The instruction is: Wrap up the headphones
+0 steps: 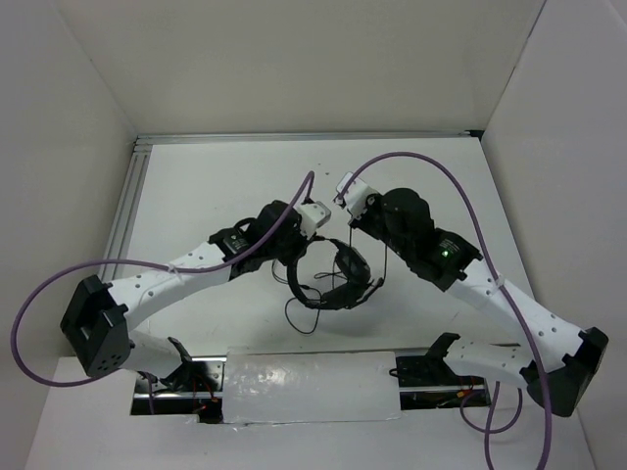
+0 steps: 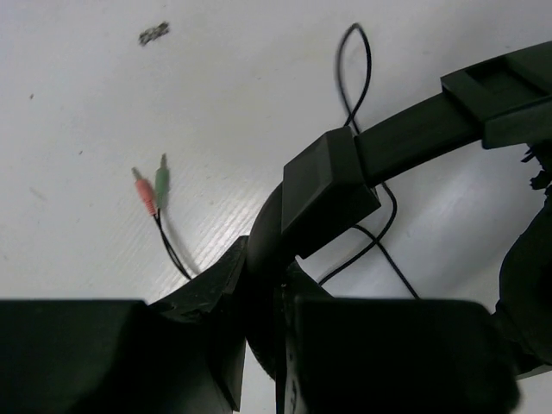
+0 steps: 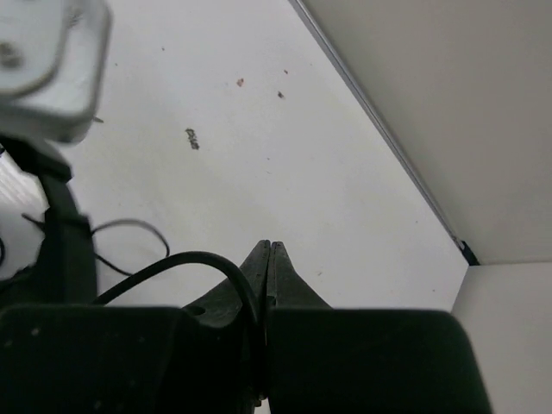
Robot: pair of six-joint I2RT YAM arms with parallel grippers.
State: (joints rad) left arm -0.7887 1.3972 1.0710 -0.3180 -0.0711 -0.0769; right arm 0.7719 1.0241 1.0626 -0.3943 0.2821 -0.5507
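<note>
The black headphones (image 1: 338, 279) hang above mid-table between the two arms. My left gripper (image 1: 294, 266) is shut on the headband; in the left wrist view (image 2: 274, 297) the jaws clamp just below the headband's square slider block (image 2: 328, 198). The thin black cord (image 2: 366, 78) loops over the table behind it and ends in pink and green plugs (image 2: 148, 185). My right gripper (image 1: 364, 227) is shut on the cord; in the right wrist view (image 3: 270, 250) the cord (image 3: 190, 259) arcs in from the left and runs between the closed jaws. The headband (image 3: 65, 250) shows at left.
Purple robot cables (image 1: 431, 166) arch over both arms. An aluminium rail (image 1: 294, 137) borders the table's back and left, with white walls around. A clear-covered panel (image 1: 309, 384) sits at the near edge. A small dark speck (image 2: 153, 33) lies on the table.
</note>
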